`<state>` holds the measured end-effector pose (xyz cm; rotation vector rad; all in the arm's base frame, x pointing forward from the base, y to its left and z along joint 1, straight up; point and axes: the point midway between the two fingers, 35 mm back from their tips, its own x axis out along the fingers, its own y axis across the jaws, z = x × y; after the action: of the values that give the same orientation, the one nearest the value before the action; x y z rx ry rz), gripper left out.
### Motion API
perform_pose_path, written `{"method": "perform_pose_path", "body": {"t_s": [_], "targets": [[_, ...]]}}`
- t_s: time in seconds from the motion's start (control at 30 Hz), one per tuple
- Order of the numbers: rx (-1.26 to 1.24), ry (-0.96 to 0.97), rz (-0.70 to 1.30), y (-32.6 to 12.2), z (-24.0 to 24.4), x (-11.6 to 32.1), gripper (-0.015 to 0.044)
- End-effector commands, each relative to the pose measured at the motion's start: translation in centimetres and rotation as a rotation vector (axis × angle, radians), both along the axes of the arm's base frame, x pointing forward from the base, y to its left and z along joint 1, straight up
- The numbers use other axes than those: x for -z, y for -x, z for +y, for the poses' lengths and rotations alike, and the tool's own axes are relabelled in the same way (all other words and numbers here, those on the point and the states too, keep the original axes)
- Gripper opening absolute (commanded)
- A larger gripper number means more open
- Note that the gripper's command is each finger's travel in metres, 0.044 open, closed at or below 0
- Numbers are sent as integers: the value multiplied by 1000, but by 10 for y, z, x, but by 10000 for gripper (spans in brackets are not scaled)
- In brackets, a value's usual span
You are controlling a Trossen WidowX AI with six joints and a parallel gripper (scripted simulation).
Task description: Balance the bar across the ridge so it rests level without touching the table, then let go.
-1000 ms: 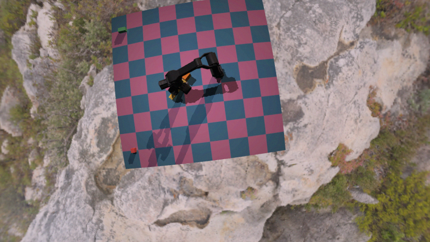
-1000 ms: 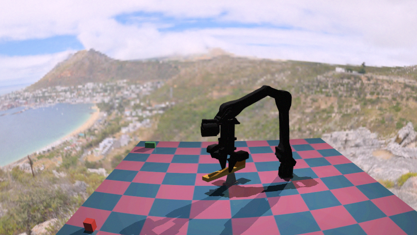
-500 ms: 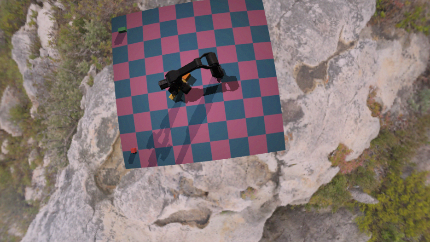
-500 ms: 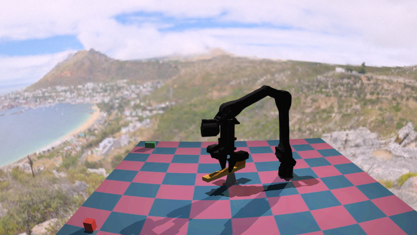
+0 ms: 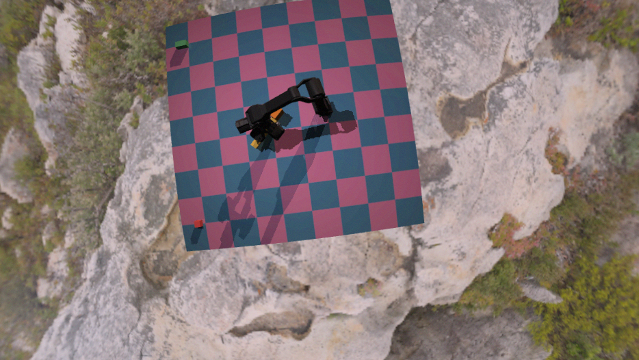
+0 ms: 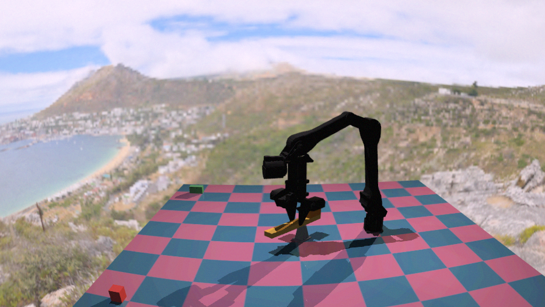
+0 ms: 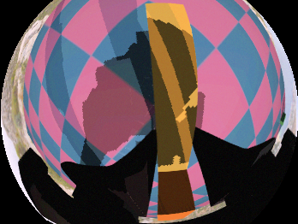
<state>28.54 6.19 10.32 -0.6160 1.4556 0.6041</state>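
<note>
The yellow bar (image 5: 254,144) (image 6: 271,232) (image 7: 169,12) is clamped between the fingers of the black tool (image 5: 267,134) (image 6: 296,223) (image 7: 174,132) and is held directly over the grey ridge (image 6: 302,233), with an orange block (image 5: 277,113) (image 6: 316,214) (image 7: 175,215) seen at one end; whether the ridge is touched by it cannot be told. The ridge is borne by the pink-and-blue checkered bench (image 5: 357,187) (image 6: 274,272) (image 7: 218,81), above which both ends of the bar are raised. Well apart from the ridge, a red block (image 5: 198,223) (image 6: 116,293) and a green block (image 5: 181,44) (image 6: 196,189) are placed near separate corners.
</note>
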Motion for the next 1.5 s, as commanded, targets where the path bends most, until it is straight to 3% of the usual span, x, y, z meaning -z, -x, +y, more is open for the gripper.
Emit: {"method": "perform_pose_path", "body": {"t_s": [0.0, 0.23, 0.47, 1.47], "targets": [[0, 0, 0, 0, 0, 0, 0], [0, 0, 0, 0, 0, 0, 0], [0, 0, 0, 0, 0, 0, 167], [0, 0, 0, 0, 0, 0, 171]]}}
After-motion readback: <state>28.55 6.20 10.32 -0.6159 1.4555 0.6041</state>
